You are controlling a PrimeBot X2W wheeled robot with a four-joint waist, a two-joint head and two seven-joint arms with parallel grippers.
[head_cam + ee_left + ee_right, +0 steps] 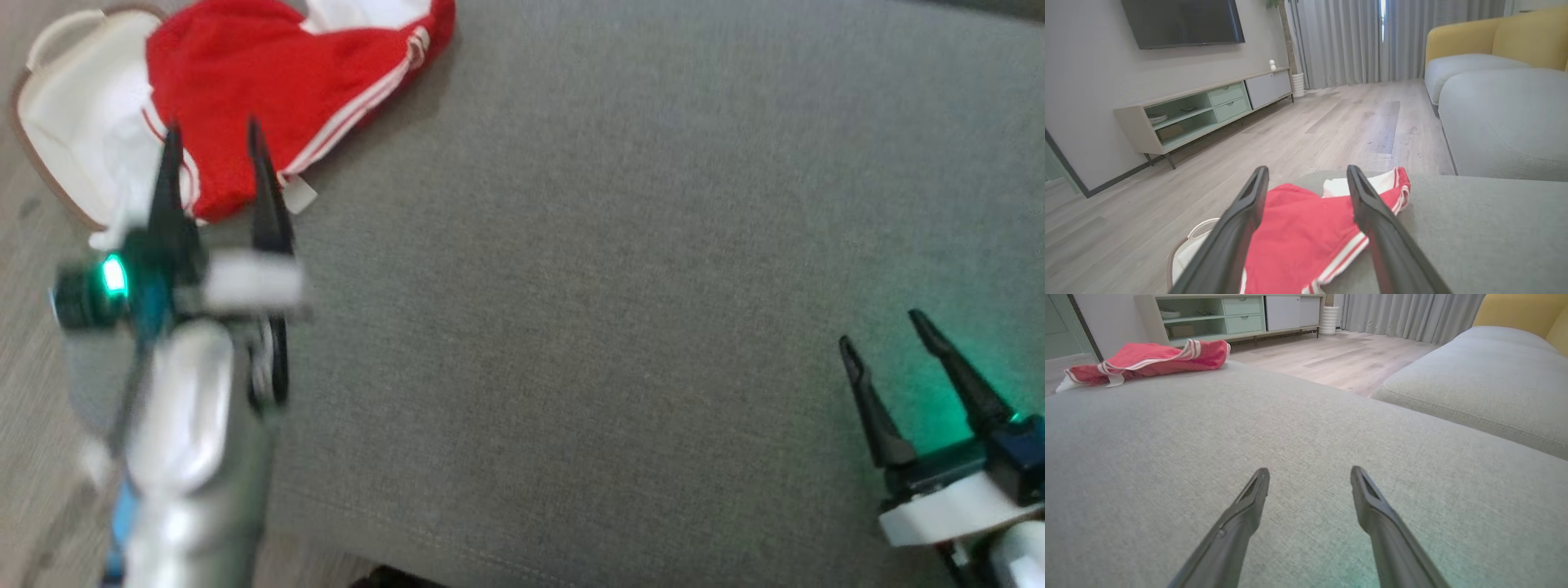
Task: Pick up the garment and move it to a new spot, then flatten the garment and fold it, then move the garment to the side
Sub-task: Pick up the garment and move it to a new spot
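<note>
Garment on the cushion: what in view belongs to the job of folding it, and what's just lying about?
Job:
- garment, red with white stripes
- cushion, the work surface
- left gripper, open
- right gripper, open

Lying about:
- basket
- TV cabinet
- TV
- sofa
- curtains

The red garment point(277, 90) lies far left on the grey cushion point(612, 286), overlapping a white container point(73, 106). The left end effector point(213, 129), fingers apart, overlaps its near edge. The right end effector point(880, 329), fingers spread, is near right.
</note>
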